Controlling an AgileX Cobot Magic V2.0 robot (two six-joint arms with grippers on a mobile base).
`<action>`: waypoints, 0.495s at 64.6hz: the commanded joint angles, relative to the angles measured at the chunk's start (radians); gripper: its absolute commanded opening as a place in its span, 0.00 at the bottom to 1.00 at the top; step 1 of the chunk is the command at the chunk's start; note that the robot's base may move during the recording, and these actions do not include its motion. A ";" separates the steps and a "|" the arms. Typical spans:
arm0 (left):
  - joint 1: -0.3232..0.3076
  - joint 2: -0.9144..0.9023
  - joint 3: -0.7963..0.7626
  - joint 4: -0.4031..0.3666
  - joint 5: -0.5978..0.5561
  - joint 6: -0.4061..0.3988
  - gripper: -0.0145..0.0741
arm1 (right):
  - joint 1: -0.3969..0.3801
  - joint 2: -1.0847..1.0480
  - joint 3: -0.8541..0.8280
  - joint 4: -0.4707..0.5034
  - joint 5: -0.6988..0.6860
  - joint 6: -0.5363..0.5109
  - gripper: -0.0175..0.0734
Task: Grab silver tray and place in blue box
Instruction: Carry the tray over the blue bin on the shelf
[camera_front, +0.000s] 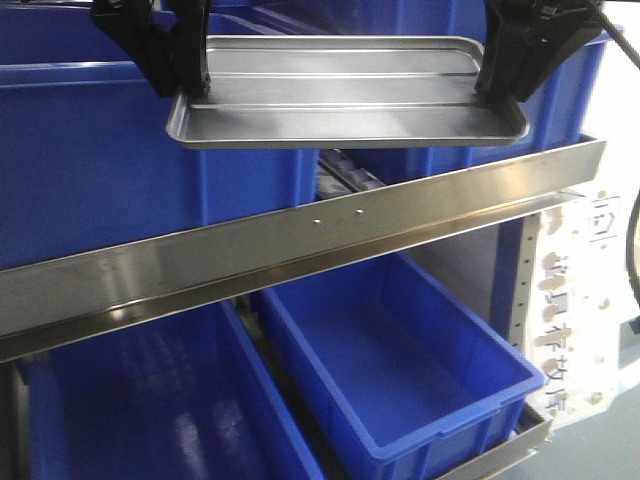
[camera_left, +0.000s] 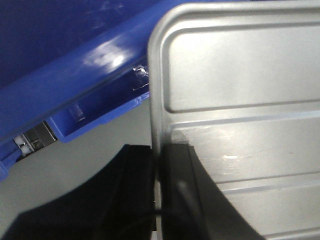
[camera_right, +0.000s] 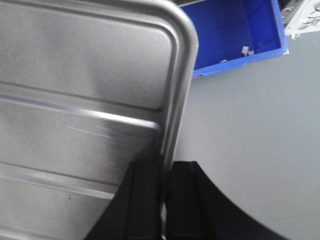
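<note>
The silver tray (camera_front: 340, 85) hangs level in the air in front of the upper shelf, its two raised lines running lengthwise. My left gripper (camera_front: 195, 85) is shut on its left short rim, and my right gripper (camera_front: 500, 85) is shut on its right short rim. The left wrist view shows the jaws (camera_left: 159, 150) pinching the tray's rim (camera_left: 240, 75). The right wrist view shows the same at the other end (camera_right: 166, 165), with the tray (camera_right: 85, 65) to the left. The blue box (camera_front: 100, 170), large and deep, stands on the upper shelf at left, behind and below the tray's left end; its rim shows in the left wrist view (camera_left: 75, 80).
A slanted steel shelf rail (camera_front: 300, 240) crosses just below the tray. Another blue crate (camera_front: 560, 110) stands behind the tray's right end. Two narrower blue bins (camera_front: 400, 380) (camera_front: 140, 420) sit on the lower shelf. A white sign panel (camera_front: 575, 300) hangs at right.
</note>
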 joint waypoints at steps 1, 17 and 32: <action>-0.009 -0.053 -0.038 -0.038 -0.079 -0.009 0.17 | 0.010 -0.047 -0.038 0.048 -0.052 -0.018 0.25; -0.009 -0.053 -0.038 -0.038 -0.079 -0.009 0.17 | 0.010 -0.047 -0.038 0.048 -0.052 -0.018 0.25; -0.009 -0.053 -0.038 -0.038 -0.079 -0.009 0.17 | 0.010 -0.047 -0.038 0.048 -0.052 -0.018 0.25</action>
